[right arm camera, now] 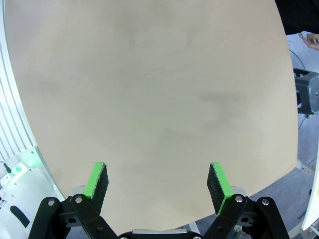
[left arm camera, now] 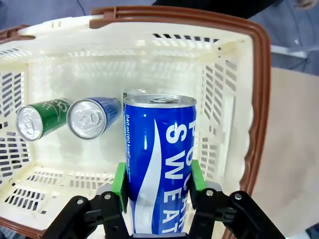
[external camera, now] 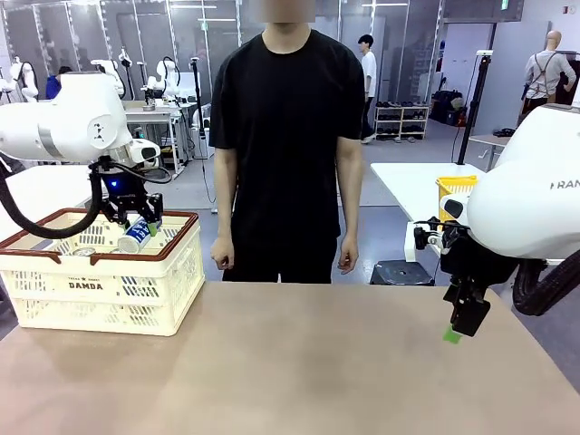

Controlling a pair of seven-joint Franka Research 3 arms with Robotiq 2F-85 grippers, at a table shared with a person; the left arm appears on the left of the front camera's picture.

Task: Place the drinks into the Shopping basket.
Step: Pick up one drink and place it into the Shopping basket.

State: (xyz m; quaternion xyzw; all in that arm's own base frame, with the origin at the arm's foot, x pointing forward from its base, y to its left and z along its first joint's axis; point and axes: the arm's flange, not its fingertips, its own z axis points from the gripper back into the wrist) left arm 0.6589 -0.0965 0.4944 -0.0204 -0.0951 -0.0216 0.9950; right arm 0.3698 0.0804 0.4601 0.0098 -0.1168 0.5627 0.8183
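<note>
On my left wrist camera I see the left gripper (left arm camera: pixel 158 185) clamped on a blue and white can (left arm camera: pixel 159 159), its green pads (left arm camera: pixel 119 180) pressed against the can's two sides with the silver top pointing to the top of the picture. From the front I see that same gripper (external camera: pixel 136 228) holding the can (external camera: pixel 136 236) tilted above the open top of the Shopping basket (external camera: pixel 100 288), which sits on the left part of the table (external camera: pixel 299 362). Two more cans lie on their sides on the basket floor (left arm camera: pixel 114 159), tops toward me: a green can (left arm camera: pixel 40 119) and, just beside it, a second blue can (left arm camera: pixel 94 117).

My right gripper (right arm camera: pixel 157 186) hangs over bare tabletop (right arm camera: pixel 149 84) with its jaws spread wide, nothing between them and touching nothing. In the front view it (external camera: pixel 458 328) hangs well above the right part of the table. A person (external camera: pixel 288 145) stands at the far side, arms down by their sides.
</note>
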